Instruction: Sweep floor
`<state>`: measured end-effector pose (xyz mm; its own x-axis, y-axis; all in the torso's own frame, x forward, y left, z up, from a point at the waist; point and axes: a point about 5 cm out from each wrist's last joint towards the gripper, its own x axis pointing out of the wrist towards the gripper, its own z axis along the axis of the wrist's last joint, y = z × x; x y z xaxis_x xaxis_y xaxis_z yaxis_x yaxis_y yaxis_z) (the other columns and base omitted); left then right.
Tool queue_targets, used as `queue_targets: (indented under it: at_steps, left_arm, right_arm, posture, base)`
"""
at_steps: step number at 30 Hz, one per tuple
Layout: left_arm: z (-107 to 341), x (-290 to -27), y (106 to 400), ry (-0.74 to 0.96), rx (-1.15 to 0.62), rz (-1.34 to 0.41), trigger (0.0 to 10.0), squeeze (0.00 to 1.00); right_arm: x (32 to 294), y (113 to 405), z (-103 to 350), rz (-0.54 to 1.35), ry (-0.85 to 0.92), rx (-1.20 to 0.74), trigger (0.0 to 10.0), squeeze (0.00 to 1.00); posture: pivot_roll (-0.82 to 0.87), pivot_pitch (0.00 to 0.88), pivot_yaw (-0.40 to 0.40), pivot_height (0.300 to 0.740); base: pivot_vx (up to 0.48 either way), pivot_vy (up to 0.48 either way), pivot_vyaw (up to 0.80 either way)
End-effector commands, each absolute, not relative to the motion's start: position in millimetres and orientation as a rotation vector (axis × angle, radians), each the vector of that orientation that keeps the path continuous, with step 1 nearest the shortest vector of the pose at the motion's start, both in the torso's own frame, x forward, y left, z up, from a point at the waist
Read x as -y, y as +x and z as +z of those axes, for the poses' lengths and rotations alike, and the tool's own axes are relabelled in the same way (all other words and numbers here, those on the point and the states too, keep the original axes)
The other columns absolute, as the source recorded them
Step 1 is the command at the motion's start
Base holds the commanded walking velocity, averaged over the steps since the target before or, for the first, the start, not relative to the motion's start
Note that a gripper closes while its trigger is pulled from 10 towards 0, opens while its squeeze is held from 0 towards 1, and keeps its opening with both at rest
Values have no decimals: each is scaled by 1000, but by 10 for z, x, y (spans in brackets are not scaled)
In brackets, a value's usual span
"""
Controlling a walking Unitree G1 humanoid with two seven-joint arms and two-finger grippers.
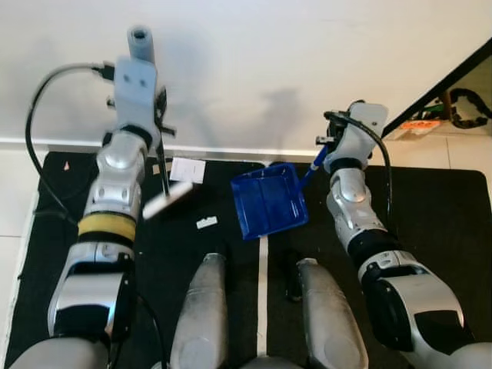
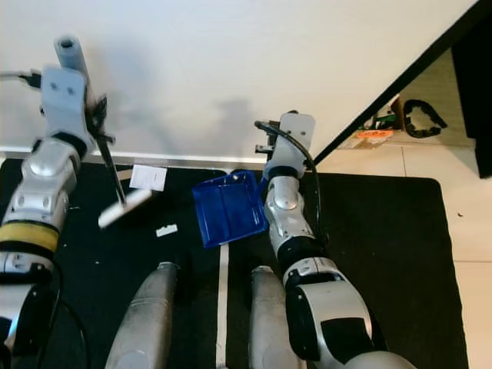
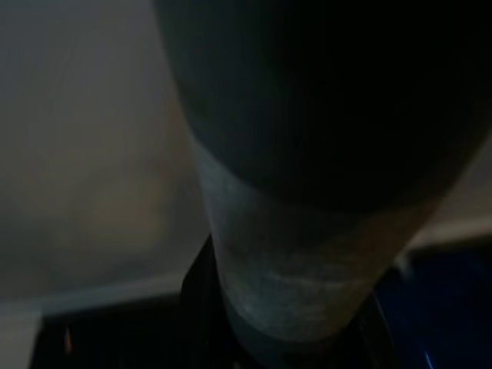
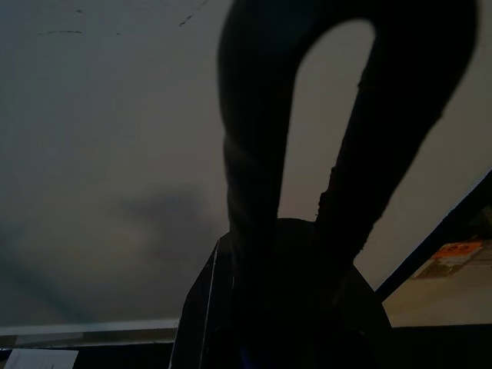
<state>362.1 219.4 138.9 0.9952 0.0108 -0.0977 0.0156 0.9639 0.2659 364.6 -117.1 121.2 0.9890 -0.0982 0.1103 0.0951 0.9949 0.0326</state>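
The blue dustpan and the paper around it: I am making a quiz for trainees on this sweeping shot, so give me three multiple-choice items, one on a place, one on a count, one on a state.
1. Where does the blue dustpan lie?
A. on the black mat
B. on the pale floor tiles
C. hung on the wall

2. How many white paper scraps lie on the mat?
A. none
B. two
C. five

3. What is the left gripper doing?
A. hanging idle
B. holding the brush handle
C. resting in the dustpan

Answers: 1 A, black mat shows on every side of it. 2 B, a larger scrap by the wall and a small scrap nearer the robot. 3 B, the brush hangs from it.
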Motion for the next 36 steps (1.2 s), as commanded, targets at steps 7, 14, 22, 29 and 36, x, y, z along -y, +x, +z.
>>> queue_targets:
  at_steps: [7, 14, 22, 29, 36]
  left_arm:
    - [705, -2154, 3408, 290, -301, 132, 10000, 0]
    - [753, -2058, 3413, 284, -174, 180, 10000, 0]
    - [883, -1999, 3485, 309, -67, 170, 10000, 0]
    - [973, -1549, 3575, 253, 13, 39, 10000, 0]
    - [1048, -1013, 3599, 137, 48, -121, 10000, 0]
  right_arm:
    - [1186, 3508, 862, -93, 8, -34, 10000, 0]
    - [1212, 3491, 849, -102, 4, -28, 10000, 0]
    - [1240, 3481, 846, -109, 1, -21, 10000, 0]
    - [1223, 3474, 838, -99, -3, -23, 10000, 0]
    - [1249, 3462, 809, -103, -10, -36, 10000, 0]
  posture:
    - [-36, 392, -13, 740]
    - [-51, 401, -6, 740]
    - [-52, 407, -7, 740]
    - [-51, 410, -15, 740]
    - [-50, 407, -17, 740]
  base:
    - [0, 0, 0]
    - [0, 0, 0]
    - [0, 0, 0]
    - [0, 0, 0]
    - [0, 0, 0]
